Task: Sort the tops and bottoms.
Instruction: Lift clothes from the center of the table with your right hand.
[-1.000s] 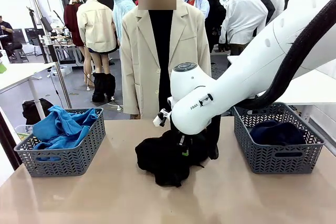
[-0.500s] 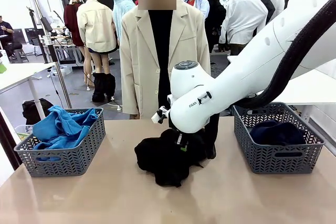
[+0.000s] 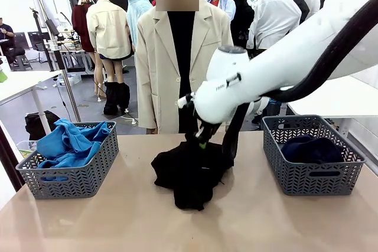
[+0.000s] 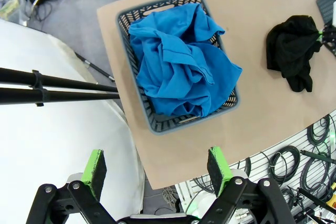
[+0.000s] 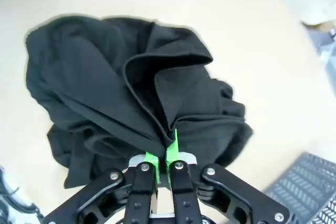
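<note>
Black garment [image 3: 189, 172] at mid-tabletop, pinched in the closed right gripper [image 5: 163, 157], remains unsorted; both baskets already hold clothes; left gripper [image 4: 157, 165] gapes empty.

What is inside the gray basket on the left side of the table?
The left basket holds a crumpled blue garment. It covers the basket's bottom, so anything lying underneath is hidden.

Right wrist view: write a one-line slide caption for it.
Right gripper, jaws shut, pinches a fold of the crumpled black fabric garment over the tan table.

The right gripper [image 3: 201, 140] is plainly visible in the right wrist view; the dark garment [image 3: 312, 149] is half concealed by basket walls.
</note>
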Robot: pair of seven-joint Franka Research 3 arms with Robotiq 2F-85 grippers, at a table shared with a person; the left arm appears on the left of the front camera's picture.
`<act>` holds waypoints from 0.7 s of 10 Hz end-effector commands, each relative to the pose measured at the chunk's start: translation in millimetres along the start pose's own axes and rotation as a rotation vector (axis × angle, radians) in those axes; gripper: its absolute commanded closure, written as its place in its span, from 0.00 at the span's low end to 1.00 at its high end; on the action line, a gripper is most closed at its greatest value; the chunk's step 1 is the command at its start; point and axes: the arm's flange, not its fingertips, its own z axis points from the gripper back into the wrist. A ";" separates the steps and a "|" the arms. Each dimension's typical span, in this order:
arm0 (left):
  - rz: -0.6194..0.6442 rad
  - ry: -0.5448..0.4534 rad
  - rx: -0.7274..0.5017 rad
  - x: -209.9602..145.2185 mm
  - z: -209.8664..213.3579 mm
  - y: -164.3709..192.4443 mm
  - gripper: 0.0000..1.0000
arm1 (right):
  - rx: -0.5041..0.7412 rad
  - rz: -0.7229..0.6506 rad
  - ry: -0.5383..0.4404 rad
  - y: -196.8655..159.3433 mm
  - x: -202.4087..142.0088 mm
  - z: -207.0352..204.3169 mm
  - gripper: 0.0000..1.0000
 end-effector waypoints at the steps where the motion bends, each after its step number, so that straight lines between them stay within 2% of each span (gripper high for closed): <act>1: 0.014 -0.006 0.001 0.7 1.0 -0.2 0.00 | 0.010 0.018 -0.035 -13.1 12.7 60.7 1.00; 2: 0.014 -0.006 0.001 0.7 1.0 -0.2 0.00 | 0.017 0.041 -0.051 -22.6 40.8 105.7 1.00; 4: 0.014 -0.006 0.001 0.7 1.0 -0.2 0.00 | 0.049 0.085 -0.007 -28.3 91.3 184.0 1.00; 5: 0.014 -0.006 0.001 0.7 1.0 -0.2 0.00 | -0.003 0.077 0.010 -26.5 116.1 227.4 1.00; 7: 0.014 -0.006 0.001 0.7 1.0 -0.2 0.00 | -0.134 0.042 -0.031 -15.4 148.3 298.2 1.00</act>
